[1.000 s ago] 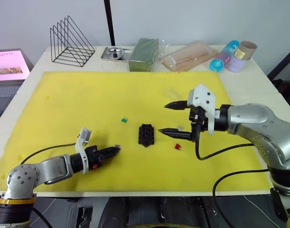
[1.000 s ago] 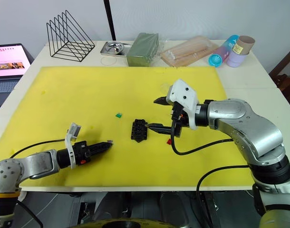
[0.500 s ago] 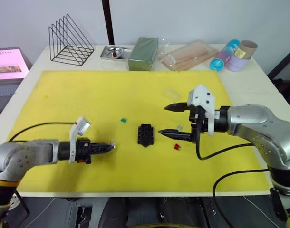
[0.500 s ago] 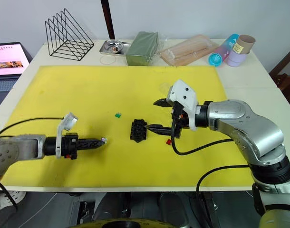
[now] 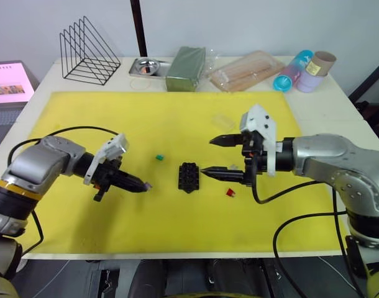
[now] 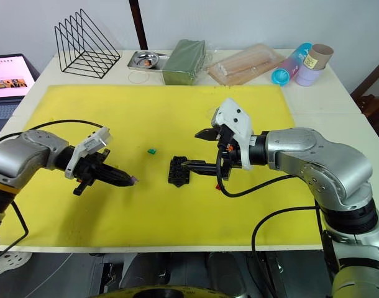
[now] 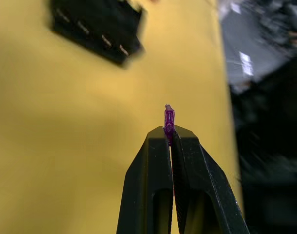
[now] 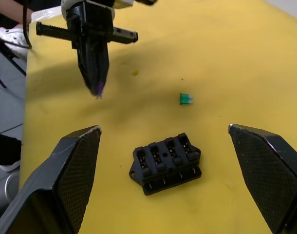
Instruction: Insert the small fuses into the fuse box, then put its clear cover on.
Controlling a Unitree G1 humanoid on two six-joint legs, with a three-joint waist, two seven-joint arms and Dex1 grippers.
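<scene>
A tiny purple plastic fuse (image 7: 169, 118) is being pinched at the tips of the left pincer (image 5: 141, 185), left of centre in the left eye frame, while the right pincer (image 5: 213, 156) is being held spread wide just right of the small black slotted fuse box (image 5: 189, 177) at mid-frame on the yellow mat (image 5: 77, 118). No fuse is being shown seated yet: the small green fuse (image 5: 158, 158) and the small red fuse (image 5: 230, 192) are lying loose beside the box. The faint clear rectangular cover (image 5: 223, 121) is lying apart, above centre, so nearly all the task is judged left.

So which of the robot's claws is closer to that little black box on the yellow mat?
The right claw. It is open, its lower finger tip almost at the fuse box. The left claw, pinching the purple fuse, is farther off on the other side.
</scene>
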